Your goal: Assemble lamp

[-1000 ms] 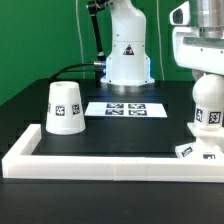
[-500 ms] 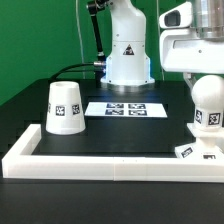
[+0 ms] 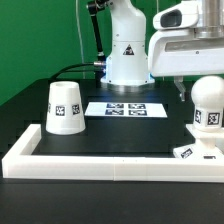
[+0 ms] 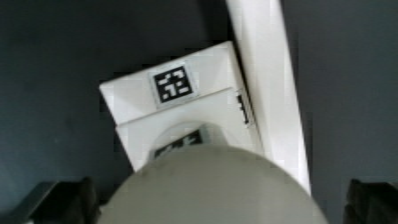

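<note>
Green backdrop (image 3: 40, 30), black tabletop (image 3: 110, 135), white border rail (image 3: 100, 165), pincer (image 4: 217, 203) spread either side of bulb (image 3: 208, 100)

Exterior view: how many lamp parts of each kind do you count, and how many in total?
Tapered white plastic shade: 1
Round white plastic bulb: 1
Flat angular white plastic base: 1
Total: 3

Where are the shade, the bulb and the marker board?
shade (image 3: 65, 108): exterior view, on its tagged front wall.
bulb (image 3: 208, 98): exterior view, on its round upper part.
marker board (image 3: 128, 108): exterior view, on its middle.
</note>
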Tool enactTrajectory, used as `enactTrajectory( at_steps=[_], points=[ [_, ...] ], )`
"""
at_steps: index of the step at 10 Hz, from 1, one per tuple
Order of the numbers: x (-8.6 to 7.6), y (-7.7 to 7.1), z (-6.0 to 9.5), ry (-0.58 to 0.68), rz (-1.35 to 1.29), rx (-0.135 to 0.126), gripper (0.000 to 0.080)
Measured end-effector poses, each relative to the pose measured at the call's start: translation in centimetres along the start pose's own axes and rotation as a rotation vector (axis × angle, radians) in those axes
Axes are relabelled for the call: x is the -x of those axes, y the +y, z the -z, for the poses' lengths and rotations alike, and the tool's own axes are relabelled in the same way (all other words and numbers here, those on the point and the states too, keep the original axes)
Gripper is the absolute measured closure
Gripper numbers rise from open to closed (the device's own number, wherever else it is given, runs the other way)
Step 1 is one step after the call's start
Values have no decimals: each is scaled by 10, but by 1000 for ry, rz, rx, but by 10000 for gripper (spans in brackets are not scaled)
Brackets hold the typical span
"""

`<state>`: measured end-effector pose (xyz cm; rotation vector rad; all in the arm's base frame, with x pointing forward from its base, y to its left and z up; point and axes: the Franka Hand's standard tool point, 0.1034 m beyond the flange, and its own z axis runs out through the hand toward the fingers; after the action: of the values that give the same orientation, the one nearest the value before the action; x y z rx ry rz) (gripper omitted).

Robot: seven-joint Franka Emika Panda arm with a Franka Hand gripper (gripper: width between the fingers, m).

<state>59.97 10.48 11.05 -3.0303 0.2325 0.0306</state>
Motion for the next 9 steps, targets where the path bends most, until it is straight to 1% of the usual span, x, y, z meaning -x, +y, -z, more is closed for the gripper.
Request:
enactTrajectory(
  at_steps=[1, 3, 7, 8, 9],
  points=[
    [-2, 0, 1, 11, 52, 2, 101],
    [-5, 3, 1, 21, 257, 9, 101],
    [-7, 8, 1, 19, 512, 23, 101],
    [-9, 8, 1, 27, 602, 37, 101],
    [-15, 5, 2, 71, 813, 85, 101]
  ],
)
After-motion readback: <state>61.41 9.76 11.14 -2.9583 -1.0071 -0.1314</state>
